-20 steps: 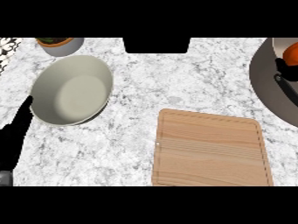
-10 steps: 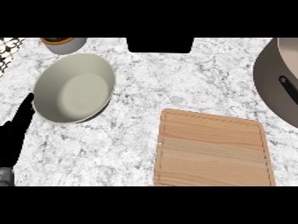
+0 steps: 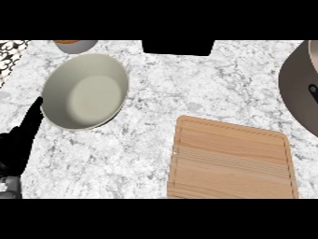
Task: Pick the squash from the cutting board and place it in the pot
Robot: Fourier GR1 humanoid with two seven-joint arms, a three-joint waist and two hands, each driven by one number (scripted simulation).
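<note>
Head view: we are seeing the wooden cutting board (image 3: 231,161) lying bare at lower right; we cannot tell where the squash is. Our grey pot (image 3: 311,95) is sitting at the right edge, its inside mostly hidden. A pale bowl (image 3: 86,91) is lying upper left. Our left hand (image 3: 15,144) is resting lower left, fingers straight and together.
</note>
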